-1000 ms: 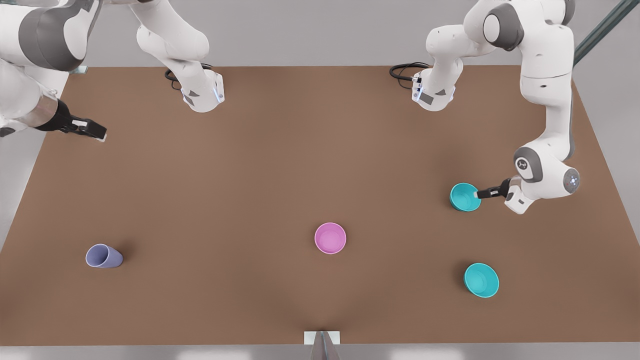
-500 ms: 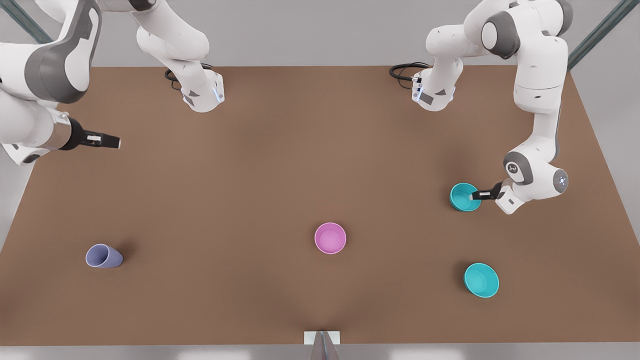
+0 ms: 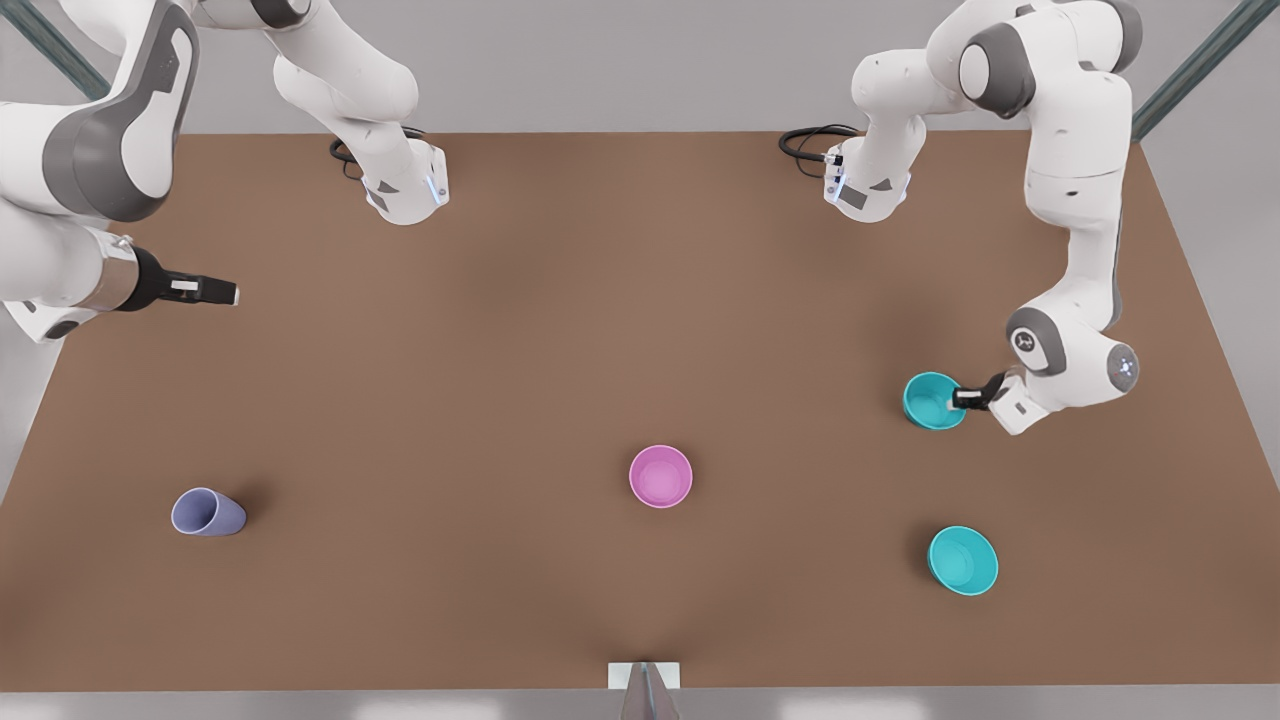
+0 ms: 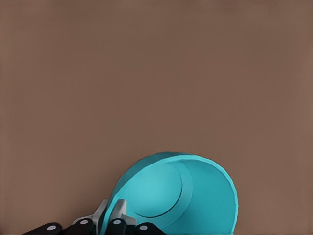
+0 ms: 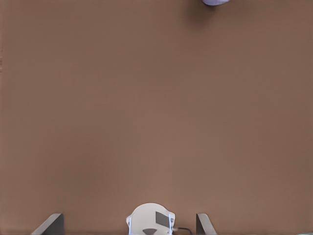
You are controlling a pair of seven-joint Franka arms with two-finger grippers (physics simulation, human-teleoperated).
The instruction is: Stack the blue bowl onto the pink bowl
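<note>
The blue bowl [image 3: 930, 400] is a small teal bowl on the front view's right, seen close up and tilted in the left wrist view [image 4: 195, 196]. My left gripper [image 3: 957, 400] is shut on its rim, one finger inside and one outside [image 4: 115, 223]. The pink bowl [image 3: 661, 476] sits upright on the brown table near the middle front, well apart from the blue bowl. My right gripper [image 3: 218, 291] hovers open over the table's edge on the front view's left, far from both bowls, holding nothing.
A slightly wider teal bowl [image 3: 962, 561] stands in front of the held one. A lavender cup [image 3: 207, 513] stands upright at the front view's left, its edge also in the right wrist view [image 5: 215, 1]. Two arm bases [image 3: 405, 185] [image 3: 867, 185] stand at the back.
The left gripper closed in on the blue bowl's rim and the bowl shifted slightly toward the front. The right gripper swung a little inward and lower, then held.
</note>
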